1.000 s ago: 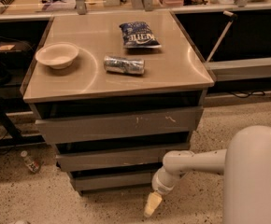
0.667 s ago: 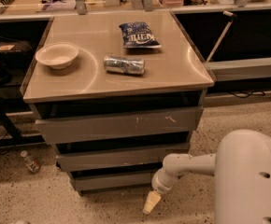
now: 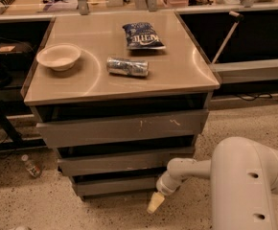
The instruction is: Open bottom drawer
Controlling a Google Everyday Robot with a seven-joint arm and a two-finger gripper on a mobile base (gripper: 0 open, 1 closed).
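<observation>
Nearest is the robot's bulky pale arm (image 3: 247,188), filling the lower right corner; a slimmer link runs from it leftward and down to the gripper (image 3: 155,202). The gripper hangs low over the speckled floor (image 3: 43,205), its cream tip tilted down and to the left. Whether it is open or closed cannot be told from this view.

Just up and left of the gripper, close to its tip but not clearly touching, is the bottom drawer (image 3: 115,186). It is the lowest and narrowest of three grey fronts. Its plain flat panel faces the camera, and its long axis runs level from left to right, with the right end nearest the gripper. A dark gap lies above the panel. How far it stands out I cannot tell.

Directly above that is the mid-sized drawer (image 3: 124,161), and above it the widest drawer (image 3: 122,127), marked with white scratches right of centre.

Far off to the gripper's left, a small bottle (image 3: 31,166) lies on the floor.

Higher and further back is the tan cabinet top (image 3: 177,73). On it a crushed silver can (image 3: 127,66) lies on its side, well above the gripper. A pale bowl (image 3: 58,56) sits to the can's left. A blue chip bag (image 3: 143,36) lies beyond the can.
</observation>
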